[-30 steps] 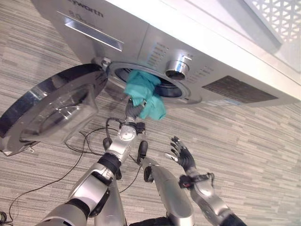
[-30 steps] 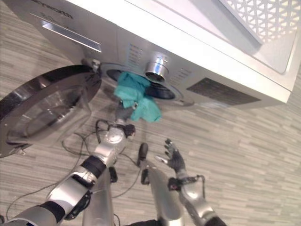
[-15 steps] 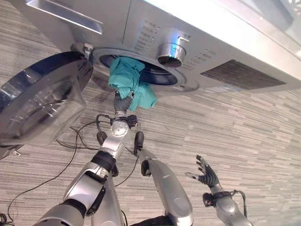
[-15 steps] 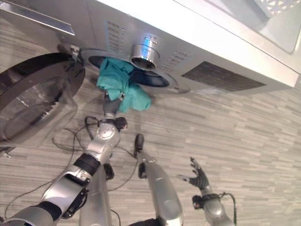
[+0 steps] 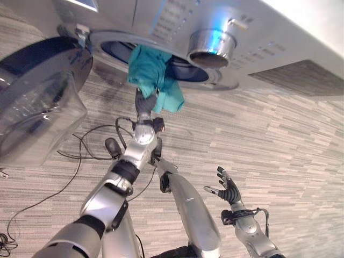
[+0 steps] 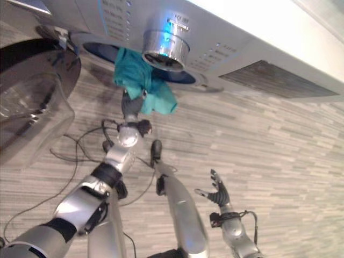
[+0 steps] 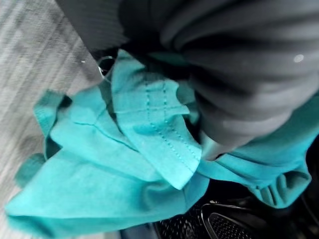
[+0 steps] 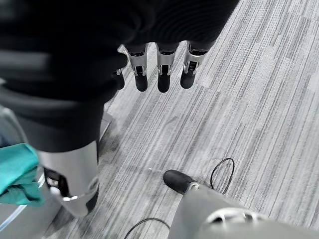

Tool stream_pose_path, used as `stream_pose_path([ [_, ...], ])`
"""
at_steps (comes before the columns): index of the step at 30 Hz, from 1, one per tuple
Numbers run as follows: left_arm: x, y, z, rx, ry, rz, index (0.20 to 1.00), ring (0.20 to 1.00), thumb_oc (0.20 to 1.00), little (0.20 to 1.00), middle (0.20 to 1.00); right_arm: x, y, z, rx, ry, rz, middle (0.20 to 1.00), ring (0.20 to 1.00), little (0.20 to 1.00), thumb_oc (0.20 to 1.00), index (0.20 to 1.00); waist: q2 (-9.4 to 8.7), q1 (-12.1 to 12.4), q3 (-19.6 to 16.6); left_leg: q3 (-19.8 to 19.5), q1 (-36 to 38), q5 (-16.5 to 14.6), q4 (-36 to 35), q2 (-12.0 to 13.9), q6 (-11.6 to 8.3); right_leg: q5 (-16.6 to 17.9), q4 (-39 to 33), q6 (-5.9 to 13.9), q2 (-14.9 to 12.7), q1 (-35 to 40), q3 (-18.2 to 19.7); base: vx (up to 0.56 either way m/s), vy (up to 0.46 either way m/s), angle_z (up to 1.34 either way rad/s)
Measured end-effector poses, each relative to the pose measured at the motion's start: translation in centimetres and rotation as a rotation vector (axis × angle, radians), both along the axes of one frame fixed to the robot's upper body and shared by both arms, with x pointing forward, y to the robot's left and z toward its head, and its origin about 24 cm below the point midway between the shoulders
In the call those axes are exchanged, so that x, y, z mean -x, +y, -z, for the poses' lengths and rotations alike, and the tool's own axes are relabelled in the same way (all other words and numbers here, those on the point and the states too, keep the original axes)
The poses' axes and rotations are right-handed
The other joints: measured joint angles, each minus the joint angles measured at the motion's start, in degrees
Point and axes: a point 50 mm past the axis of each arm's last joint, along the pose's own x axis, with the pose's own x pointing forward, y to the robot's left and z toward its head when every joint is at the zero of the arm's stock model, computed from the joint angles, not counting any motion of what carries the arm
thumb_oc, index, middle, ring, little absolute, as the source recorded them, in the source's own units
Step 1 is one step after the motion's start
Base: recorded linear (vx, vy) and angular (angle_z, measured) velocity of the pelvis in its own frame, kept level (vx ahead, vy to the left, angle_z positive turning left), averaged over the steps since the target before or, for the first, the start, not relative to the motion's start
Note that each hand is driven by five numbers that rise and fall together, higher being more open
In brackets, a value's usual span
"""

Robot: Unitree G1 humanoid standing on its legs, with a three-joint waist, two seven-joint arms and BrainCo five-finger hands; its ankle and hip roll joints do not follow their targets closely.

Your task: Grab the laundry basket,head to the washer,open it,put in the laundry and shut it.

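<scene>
The silver washer (image 5: 279,32) stands open, its round drum mouth (image 5: 185,70) dark inside. A teal cloth (image 5: 153,75) hangs half out of the mouth over its lower rim, also seen as the teal cloth (image 7: 124,164) bunched against the hand's dark cover. My left hand (image 5: 144,102) reaches up under the cloth at the mouth, with its fingers buried in the folds. My right hand (image 5: 226,188) hovers low over the floor to the right, away from the washer, fingers (image 8: 158,74) straight and holding nothing.
The washer's round glass door (image 5: 37,102) is swung wide open to the left of the mouth. A chrome dial (image 5: 210,45) sits on the front panel just above the mouth. Grey striped floor (image 5: 290,150) spreads to the right.
The whole view has shifted closer to the washer. My left hand stays at the drum mouth with the teal cloth. My right hand has dropped lower and further right.
</scene>
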Motion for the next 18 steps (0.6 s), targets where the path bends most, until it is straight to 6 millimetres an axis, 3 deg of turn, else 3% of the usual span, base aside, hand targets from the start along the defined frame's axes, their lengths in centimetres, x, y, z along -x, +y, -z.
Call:
stream_pose_path([
  [2, -0.3, 1.2, -1.8, -0.020, -0.045, -0.039, 0.200, 0.200, 0.200, 0.200, 0.200, 0.0, 0.0, 0.0, -0.001, 0.000, 0.001, 1.000, 1.000, 1.000, 1.000, 1.000, 0.00, -0.64, 0.00, -0.34, -0.64, 0.13, 0.02, 0.03, -0.02, 0.08, 0.20, -0.12, 0.05, -0.62, -0.19, 0.05, -0.044, 0.03],
  [4, -0.6, 3.1, -5.5, -0.007, -0.134, -0.099, 0.200, 0.200, 0.200, 0.200, 0.200, 0.0, 0.0, 0.0, -0.001, -0.003, 0.002, 1.000, 1.000, 1.000, 1.000, 1.000, 0.01, -1.17, 0.00, -0.67, -0.76, 0.21, 0.09, 0.14, -0.13, 0.07, 0.86, -0.12, 0.09, -0.97, -0.22, 0.02, -0.014, 0.01],
  [8, -0.1, 3.5, -11.9, 0.006, -0.286, -0.103, 0.200, 0.200, 0.200, 0.200, 0.200, -0.5, -0.2, -0.5, 0.001, -0.023, 0.009, 1.000, 1.000, 1.000, 1.000, 1.000, 0.02, -1.23, 0.01, -1.04, -2.48, 0.20, 1.50, 0.48, -0.13, 0.00, 3.40, -0.17, -0.03, -3.34, -0.05, 0.03, -0.016, -0.02],
  [9, 0.5, 3.1, -15.6, 0.025, -0.366, -0.083, 0.200, 0.200, 0.200, 0.200, 0.200, -1.1, -0.3, -1.0, 0.001, -0.048, 0.013, 1.000, 1.000, 1.000, 1.000, 1.000, 0.04, -1.88, 0.02, -1.09, -4.80, 0.17, 3.03, 0.61, -0.08, -0.44, 6.62, -0.14, -0.49, -6.37, 0.08, 0.02, 0.032, -0.05],
  [11, 1.2, 3.5, -17.9, 0.073, -0.417, -0.086, 0.200, 0.200, 0.200, 0.200, 0.200, -1.9, -0.3, -1.7, -0.002, -0.081, 0.013, 1.000, 1.000, 1.000, 1.000, 1.000, 0.09, -2.96, 0.05, -1.13, -7.03, -0.39, 5.71, 1.04, 0.61, -0.67, 10.10, -0.11, -0.80, -9.21, 0.55, 0.03, 0.028, -0.13],
  [12, 1.4, 4.1, -18.7, 0.086, -0.431, -0.099, 0.200, 0.200, 0.200, 0.200, 0.200, -2.3, -0.4, -2.2, -0.005, -0.102, 0.019, 1.000, 1.000, 1.000, 1.000, 1.000, 0.10, -3.43, 0.06, -1.17, -8.38, -0.92, 7.82, 1.40, 0.92, -0.78, 12.43, -0.15, -0.84, -10.91, 1.40, 0.06, 0.014, -0.30],
  [14, 1.8, 5.9, -19.5, 0.143, -0.445, -0.142, 0.200, 0.200, 0.200, 0.200, 0.200, -2.6, -1.4, -3.0, 0.018, -0.132, 0.026, 1.000, 1.000, 1.000, 1.000, 1.000, 0.15, -4.37, 0.09, -1.27, -11.83, -4.85, 15.66, 2.38, 0.67, -4.80, 19.21, -0.84, -1.38, -14.05, 2.15, 0.05, 0.017, -0.24],
  [18, 2.2, 5.8, -20.6, 0.276, -0.473, -0.090, 0.200, 0.200, 0.200, 0.200, 0.200, -2.4, -2.5, -3.0, 0.054, -0.119, 0.041, 1.000, 1.000, 1.000, 1.000, 1.000, 0.28, -4.71, 0.17, -2.80, -17.18, -7.82, 25.53, 3.07, 0.74, -9.70, 29.23, -1.73, -1.96, -18.98, 2.39, 0.08, 0.039, 0.00],
])
